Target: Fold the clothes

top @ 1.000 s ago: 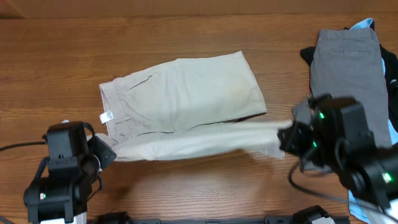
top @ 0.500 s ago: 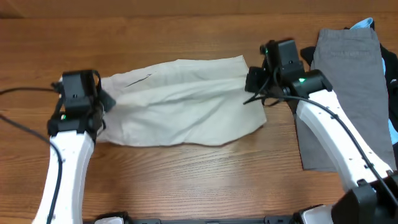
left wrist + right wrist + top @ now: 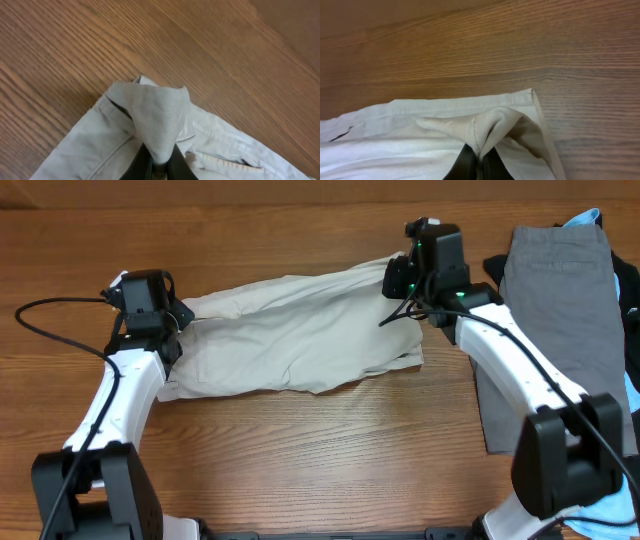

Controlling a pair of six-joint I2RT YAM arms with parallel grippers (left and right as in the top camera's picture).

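Note:
The light beige shorts (image 3: 300,335) lie folded lengthwise across the middle of the table. My left gripper (image 3: 172,320) is shut on the waistband end, and in the left wrist view a peak of beige cloth (image 3: 157,122) stands pinched between its dark fingers (image 3: 142,162). My right gripper (image 3: 398,275) is shut on the leg-hem end at the far right corner, and in the right wrist view a fold of the hem (image 3: 485,127) is pinched between its fingers (image 3: 467,162). Both ends sit near the far edge of the shorts.
Grey shorts (image 3: 555,290) lie at the right of the table, over black (image 3: 628,285) and light blue (image 3: 585,220) pieces. Bare wood lies in front of and behind the beige shorts. Cables trail from both arms.
Both grippers have carried the near edge of the beige shorts away from me, over the rest, to the far side. The shorts now lie folded in half lengthwise.

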